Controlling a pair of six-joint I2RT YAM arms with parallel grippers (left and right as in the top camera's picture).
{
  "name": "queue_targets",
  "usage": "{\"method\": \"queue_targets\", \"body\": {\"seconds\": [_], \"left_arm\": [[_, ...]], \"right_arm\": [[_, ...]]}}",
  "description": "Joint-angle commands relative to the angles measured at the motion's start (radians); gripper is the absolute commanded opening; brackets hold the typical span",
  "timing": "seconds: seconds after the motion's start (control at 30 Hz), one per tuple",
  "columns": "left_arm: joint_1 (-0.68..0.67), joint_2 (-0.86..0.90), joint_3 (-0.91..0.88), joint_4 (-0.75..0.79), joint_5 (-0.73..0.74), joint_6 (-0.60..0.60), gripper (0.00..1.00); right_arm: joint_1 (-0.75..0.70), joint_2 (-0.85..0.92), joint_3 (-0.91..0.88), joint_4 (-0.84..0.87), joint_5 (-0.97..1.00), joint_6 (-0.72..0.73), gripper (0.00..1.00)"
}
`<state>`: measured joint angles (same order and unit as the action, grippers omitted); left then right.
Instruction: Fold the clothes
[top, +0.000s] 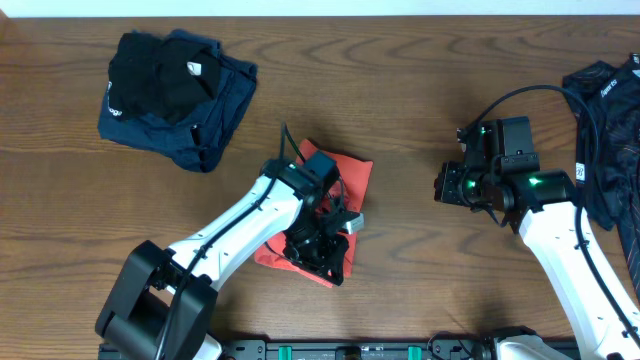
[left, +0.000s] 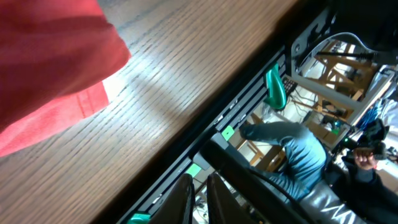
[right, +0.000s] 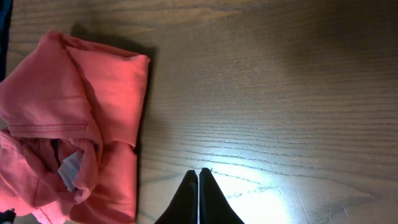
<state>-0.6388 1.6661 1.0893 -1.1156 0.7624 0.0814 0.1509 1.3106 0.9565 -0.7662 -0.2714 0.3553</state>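
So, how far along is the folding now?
Done: a black and navy stack looks folded at the far left. In hand: the red shirt is a small, rather untidy bundle by the left gripper; the right gripper is shut and empty. Left: the dark clothes heaped at the right edge.

This looks like a robotics lab or workshop, not a home. A left arm (top: 230, 235) and a right arm (top: 575, 250), white with black joints, work at a wood-grain table (top: 400, 60), and green lamps (top: 534, 183) glow on the right one's wrist. Ahead of the left gripper (left: 199, 202), past the table edge, runs a black rail (left: 245, 93) with green clips (left: 227, 132). Beyond that are bare wooden frames (left: 341, 65), loose cables (left: 311, 93) and a seated person (left: 298, 149) in grey-blue.
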Motion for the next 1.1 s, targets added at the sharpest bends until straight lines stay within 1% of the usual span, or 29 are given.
{"method": "queue_targets", "body": {"seconds": [0.0,0.03,0.07,0.1,0.17,0.23,0.27,0.3,0.33,0.37,0.4,0.57,0.77,0.8,0.83,0.87,0.9,0.93,0.97,1.07], "left_arm": [[0.035,-0.019,0.034,-0.006,-0.040,-0.075,0.15],[0.057,-0.032,0.045,-0.009,-0.076,-0.093,0.17],[0.081,-0.045,0.054,-0.009,-0.113,-0.105,0.22],[0.114,-0.066,0.063,-0.008,-0.160,-0.111,0.30],[0.179,-0.099,0.070,0.011,-0.262,-0.131,0.40],[0.259,-0.126,0.070,0.043,-0.320,-0.147,0.59],[0.294,-0.130,0.070,0.061,-0.324,-0.146,0.62],[0.330,-0.130,0.069,0.080,-0.330,-0.139,0.63],[0.353,-0.129,0.066,0.094,-0.332,-0.127,0.64],[0.380,-0.125,0.057,0.115,-0.331,-0.113,0.66],[0.402,-0.119,0.046,0.137,-0.331,-0.108,0.68],[0.462,-0.054,0.002,0.217,-0.326,-0.108,0.68],[0.467,0.066,0.000,0.247,-0.291,-0.071,0.70],[0.467,0.086,0.000,0.259,-0.273,-0.071,0.69],[0.466,0.102,0.000,0.267,-0.246,-0.066,0.66],[0.466,0.112,0.000,0.270,-0.217,-0.054,0.57],[0.466,0.117,0.000,0.269,-0.187,-0.046,0.33],[0.466,0.118,0.000,0.264,-0.157,-0.045,0.19],[0.466,0.115,0.001,0.257,-0.128,-0.044,0.08],[0.466,0.092,0.001,0.248,-0.119,-0.045,0.06]], "right_arm": [[-0.006,-0.007,0.010,0.000,0.010,-0.013,0.04],[-0.006,-0.006,0.010,0.000,0.010,-0.013,0.04],[-0.006,-0.005,0.010,-0.001,0.010,-0.013,0.05],[-0.006,-0.003,0.010,-0.001,0.010,-0.013,0.06],[-0.006,0.001,0.010,0.000,0.010,-0.013,0.12],[-0.005,0.004,0.010,0.009,-0.006,-0.017,0.16],[-0.004,0.006,0.010,0.020,-0.043,-0.045,0.17],[0.002,0.010,0.010,0.039,-0.106,-0.100,0.14],[0.010,0.013,0.010,0.057,-0.166,-0.146,0.10],[0.024,0.021,0.010,0.076,-0.216,-0.175,0.03],[0.043,0.032,0.010,0.092,-0.232,-0.177,0.01],[0.149,0.122,0.010,0.159,-0.201,-0.166,0.01],[0.175,0.194,0.010,0.199,-0.200,-0.158,0.01],[0.175,0.194,0.010,0.199,-0.200,-0.158,0.01],[0.175,0.194,0.010,0.199,-0.200,-0.158,0.01],[0.175,0.193,0.010,0.198,-0.201,-0.158,0.01],[0.175,0.193,0.010,0.195,-0.201,-0.158,0.01],[0.175,0.193,0.010,0.192,-0.201,-0.158,0.01],[0.175,0.193,0.010,0.189,-0.201,-0.158,0.01],[0.175,0.193,0.010,0.188,-0.200,-0.159,0.01]]}}
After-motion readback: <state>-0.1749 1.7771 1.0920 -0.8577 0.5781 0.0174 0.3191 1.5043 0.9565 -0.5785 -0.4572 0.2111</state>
